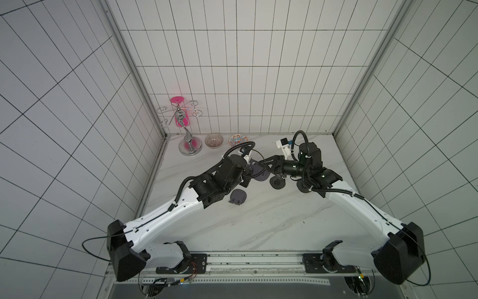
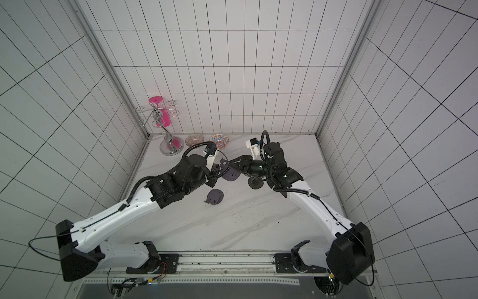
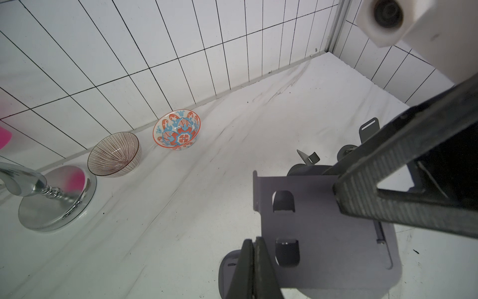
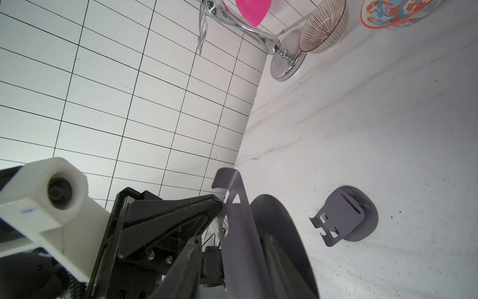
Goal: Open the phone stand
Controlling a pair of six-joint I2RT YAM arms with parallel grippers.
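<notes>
- Presumably the unfolding step: phone stand (image 1: 259,173) is held well above the table (image 1: 258,220), between both arms.
- Left gripper (image 3: 253,248): fingers pressed together, apparently pinching the stand's upturned lip (image 3: 255,186).
- Right gripper (image 4: 232,243): jaws spread astride the stand, contact unclear.
- Next: close firmly, then swing the halves apart.

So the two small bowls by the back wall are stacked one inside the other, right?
No. The brown-striped bowl and the orange-and-blue patterned bowl stand side by side, not stacked, by the back wall; the left wrist view shows it.
</notes>
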